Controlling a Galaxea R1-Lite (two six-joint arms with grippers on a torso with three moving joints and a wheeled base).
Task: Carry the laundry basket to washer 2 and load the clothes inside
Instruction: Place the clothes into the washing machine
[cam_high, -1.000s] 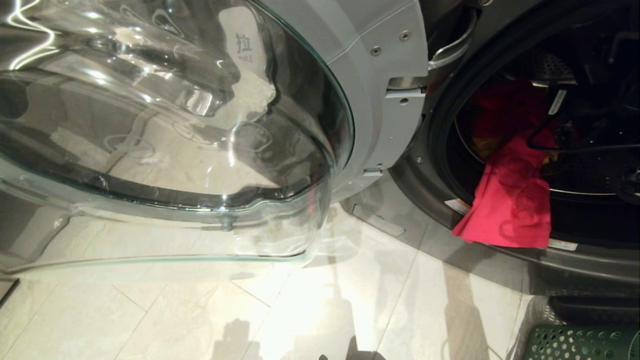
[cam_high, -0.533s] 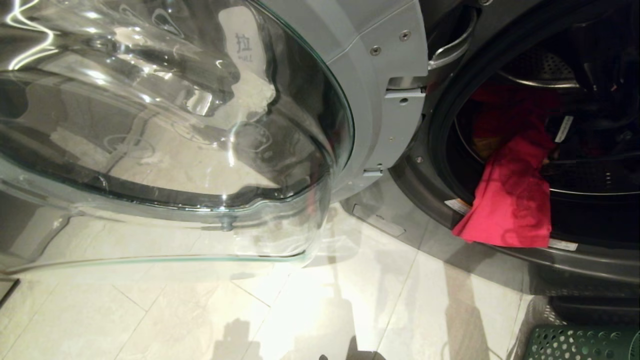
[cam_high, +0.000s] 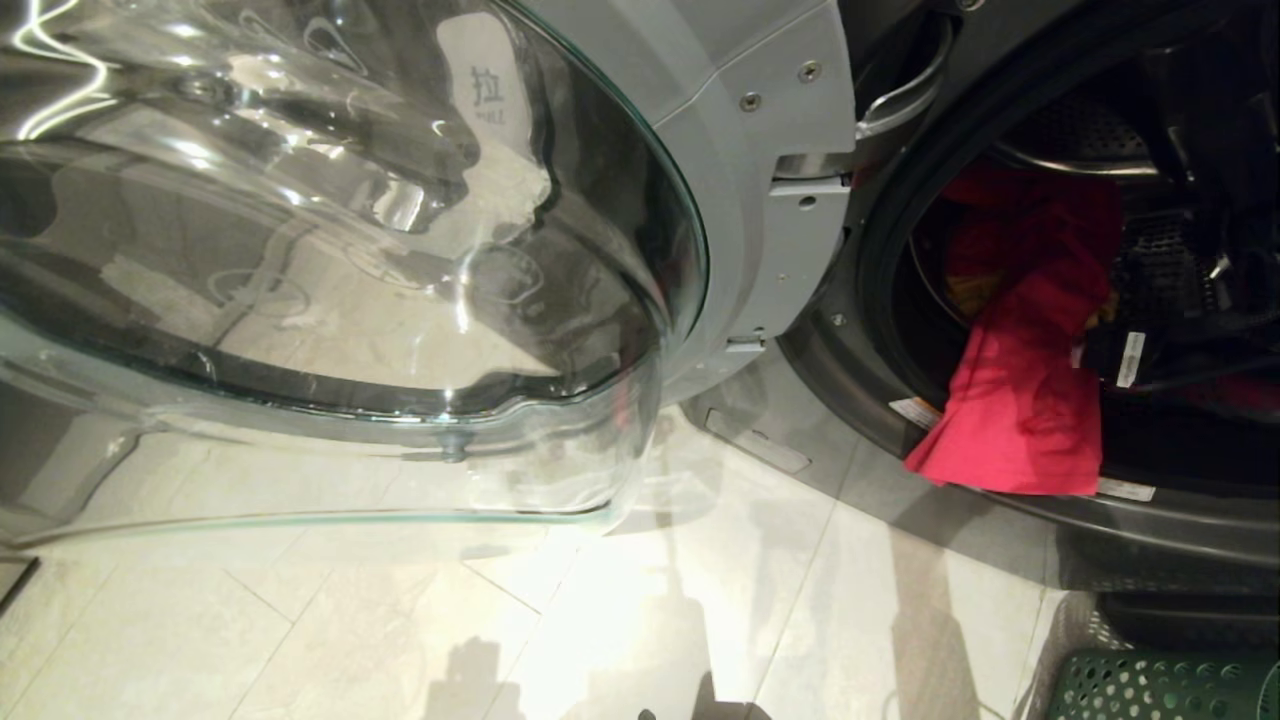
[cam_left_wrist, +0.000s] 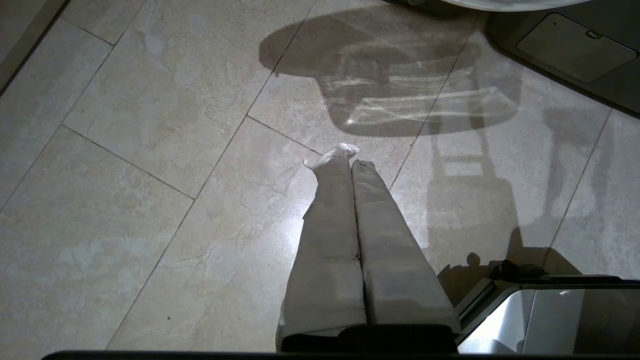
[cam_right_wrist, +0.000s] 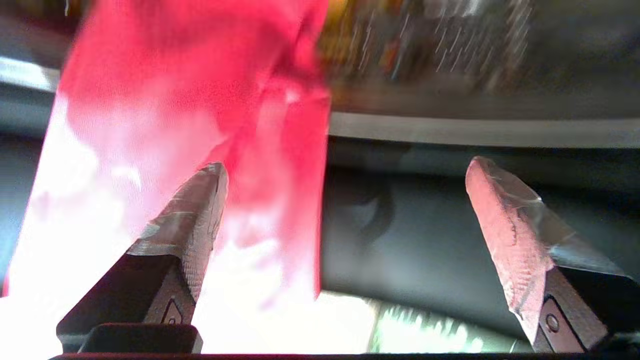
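A red garment (cam_high: 1020, 400) hangs out of the washer's drum over the dark door rim (cam_high: 850, 410). More red and yellow clothes lie deeper in the drum. My right arm (cam_high: 1180, 335) reaches into the opening just right of the hanging cloth. In the right wrist view my right gripper (cam_right_wrist: 347, 165) is open and faces the rim, empty. The red garment (cam_right_wrist: 200, 90) hangs just beyond one finger (cam_right_wrist: 195, 220). A corner of the green laundry basket (cam_high: 1160, 685) stands on the floor below the washer opening. My left gripper (cam_left_wrist: 350, 160) is shut and empty over the tiles.
The washer's big glass door (cam_high: 350, 250) stands swung open and fills the left half of the head view, hinged on a grey bracket (cam_high: 790, 180). Pale floor tiles (cam_high: 600, 620) lie below it. The basket's green rim (cam_right_wrist: 430, 335) shows under the right gripper.
My right arm has dropped lower in the drum opening and its wrist has turned. The red garment still hangs over the rim. The left arm has not moved.
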